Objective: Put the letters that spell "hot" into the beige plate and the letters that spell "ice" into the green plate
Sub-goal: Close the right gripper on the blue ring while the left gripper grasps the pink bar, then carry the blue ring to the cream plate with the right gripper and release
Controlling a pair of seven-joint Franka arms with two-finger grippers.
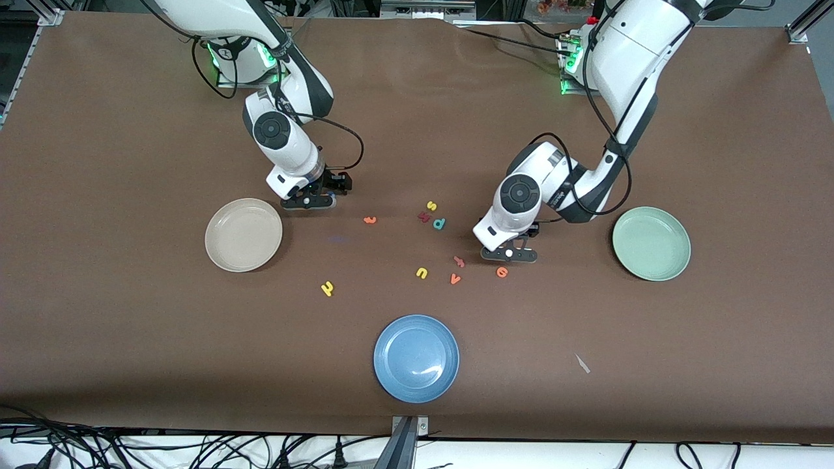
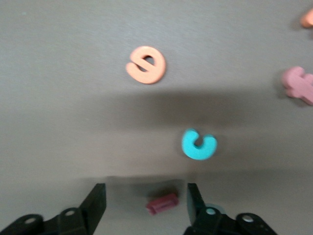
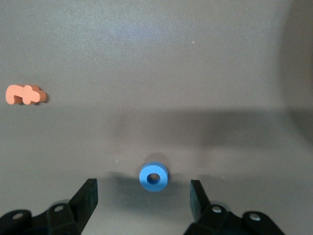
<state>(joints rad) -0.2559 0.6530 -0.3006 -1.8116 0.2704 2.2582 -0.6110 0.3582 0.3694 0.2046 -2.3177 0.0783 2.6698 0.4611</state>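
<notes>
While all three plates [image 1: 244, 234] [image 1: 651, 243] are sitting bare, the right gripper [image 3: 143, 196] is straddling the blue "o" [image 3: 153, 177], fingers spread; the left gripper [image 2: 146, 201] is straddling the red "i" [image 2: 162, 203], also spread.

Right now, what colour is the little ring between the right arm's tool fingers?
Blue. The ring shows best in the right wrist view, lying on the brown table.

Right pincer [image 3: 142, 196] hangs low over the brown table [image 3: 195, 63], fingers [image 3: 85, 198] spread wide, the blue "o" [image 3: 153, 177] lying flat between them, untouched. An orange letter [image 3: 25, 94] lies well apart.
</notes>
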